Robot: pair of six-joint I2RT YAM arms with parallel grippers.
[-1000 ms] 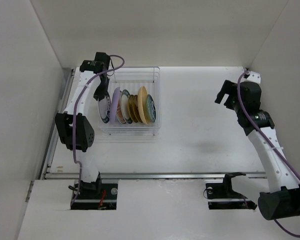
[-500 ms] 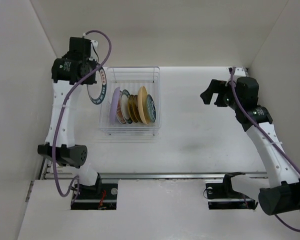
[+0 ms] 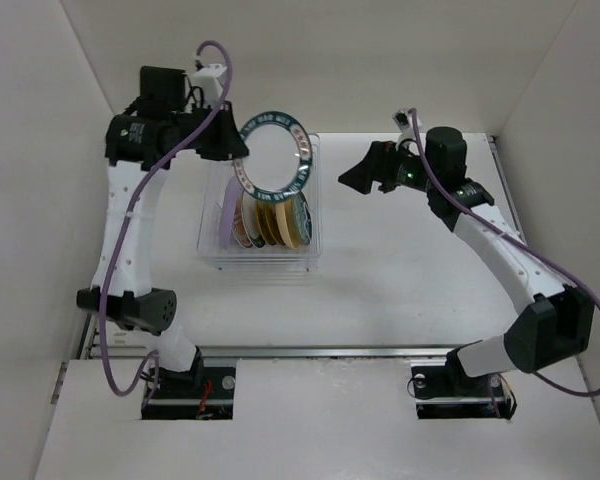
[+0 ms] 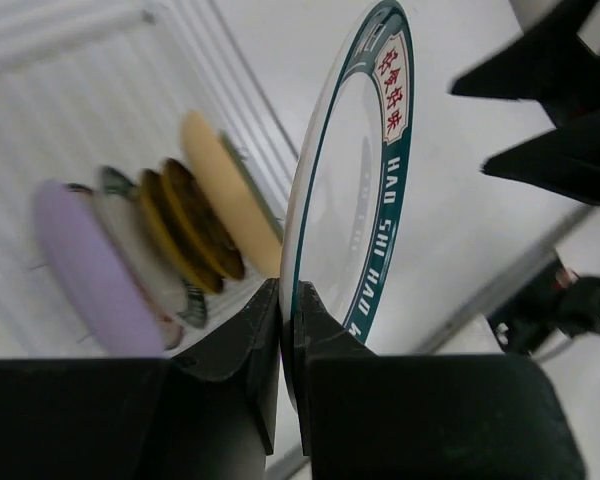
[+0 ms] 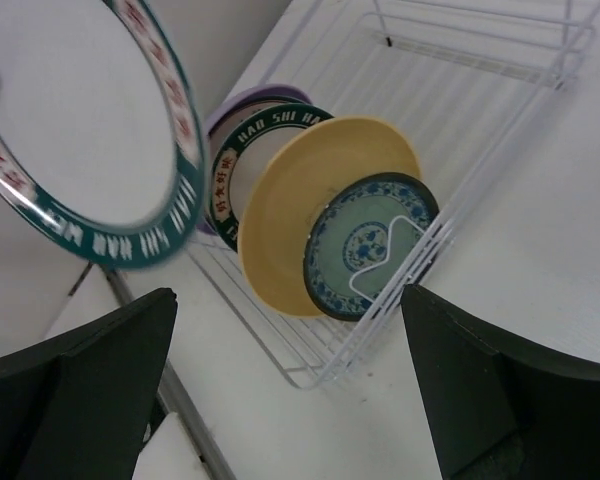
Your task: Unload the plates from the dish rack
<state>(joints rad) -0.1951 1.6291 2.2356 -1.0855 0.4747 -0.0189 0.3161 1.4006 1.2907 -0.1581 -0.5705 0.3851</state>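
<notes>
we saw the left gripper (image 4: pixel 288 300) pinching the left rim of the white plate with a dark teal rim (image 3: pixel 272 152), which hung in the air above the dish rack (image 3: pixel 317 215). the other plates (image 3: pixel 265 218) stood on edge inside the rack. the right gripper (image 3: pixel 358 177) hovered near the raised plate with its fingers spread.

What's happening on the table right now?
The left gripper is shut on the edge of a white plate with a teal rim, holding it in the air above the dish rack. The right gripper is open close beside the plate, touching nothing. The other plates stand on edge in the rack.
</notes>
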